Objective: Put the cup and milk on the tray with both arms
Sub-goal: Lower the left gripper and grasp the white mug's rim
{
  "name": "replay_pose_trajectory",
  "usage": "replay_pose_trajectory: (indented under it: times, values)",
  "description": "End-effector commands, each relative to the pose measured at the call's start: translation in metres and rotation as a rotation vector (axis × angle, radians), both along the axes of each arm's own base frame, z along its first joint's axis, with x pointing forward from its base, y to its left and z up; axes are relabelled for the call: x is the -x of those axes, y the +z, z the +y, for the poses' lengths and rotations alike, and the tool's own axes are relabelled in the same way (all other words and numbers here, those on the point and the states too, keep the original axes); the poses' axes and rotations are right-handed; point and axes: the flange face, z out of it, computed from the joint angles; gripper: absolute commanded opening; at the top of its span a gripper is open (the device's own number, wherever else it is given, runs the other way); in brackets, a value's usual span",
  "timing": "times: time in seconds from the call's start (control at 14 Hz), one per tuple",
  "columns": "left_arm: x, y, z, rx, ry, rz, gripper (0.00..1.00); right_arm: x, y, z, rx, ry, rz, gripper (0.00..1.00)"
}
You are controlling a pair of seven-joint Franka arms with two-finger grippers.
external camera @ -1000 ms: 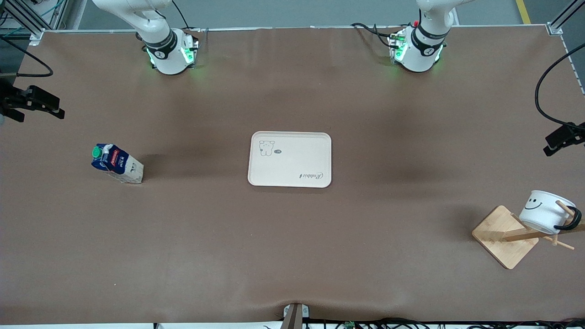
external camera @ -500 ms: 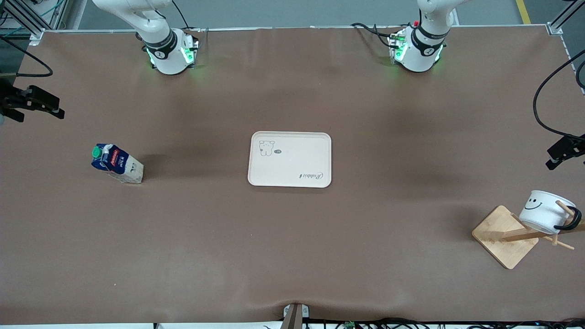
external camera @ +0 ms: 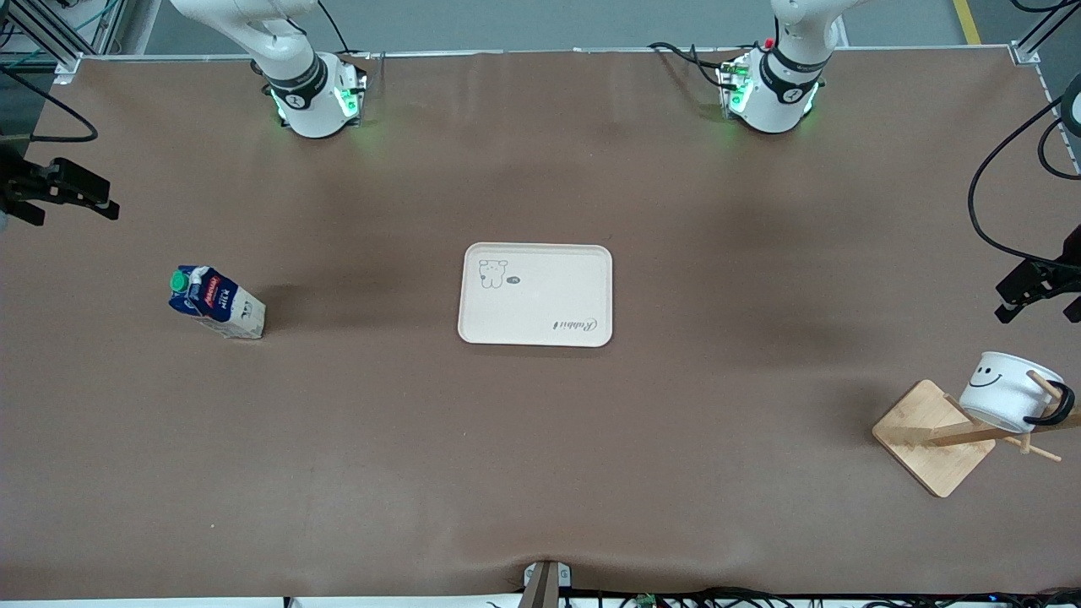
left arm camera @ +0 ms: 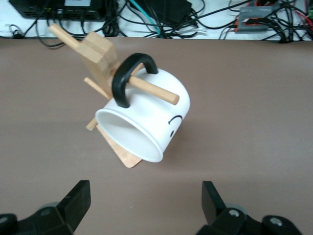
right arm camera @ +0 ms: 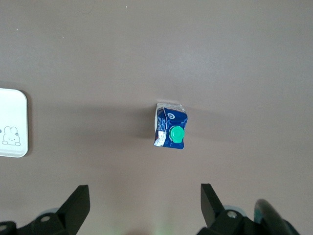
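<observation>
Front view: the tray [external camera: 535,295] lies flat at the middle of the counter [external camera: 540,473], bare, between the two arms' ends so either arm can reach it. The milk [external camera: 216,302] stands upright toward the right arm's end, well apart from the tray. The cup [external camera: 1007,391] hangs by its handle on a peg of the wooden rack [external camera: 933,435] at the left arm's end, nearer the camera than the tray; it is tipped on its side, so it likely has to be slid off the peg before it can be carried. The right gripper [external camera: 59,192] sits at the view's edge, up over the right arm's end of the counter; the left gripper [external camera: 1037,289] is up at the other edge, above the counter just beside the rack. Left wrist view: left gripper fingers [left arm camera: 73,201] spread wide, holding nothing, the cup's open mouth facing them, peg through the black handle — lined up for an approach, by my reading. Right wrist view: right gripper fingers [right arm camera: 74,204] likewise wide and empty, looking straight down on the milk's green cap, a corner of the tray at the edge. Nothing placed yet.
</observation>
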Motion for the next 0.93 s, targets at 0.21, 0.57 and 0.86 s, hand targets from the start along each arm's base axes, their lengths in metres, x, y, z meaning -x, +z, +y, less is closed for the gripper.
replay_pose_trajectory:
  times: [0.21,0.57,0.86]
  values:
    - [-0.002,-0.021,0.022,0.090,-0.072,-0.068,1.00,-0.004,0.006,-0.002,0.017,-0.009,-0.005,1.00]
    - [-0.009,-0.037,0.027,0.117,-0.108,-0.104,1.00,-0.017,0.009,-0.002,0.025,-0.003,-0.013,1.00]
    - [-0.019,-0.038,0.022,0.134,-0.120,-0.118,1.00,-0.017,0.009,-0.002,0.025,-0.003,-0.014,1.00]
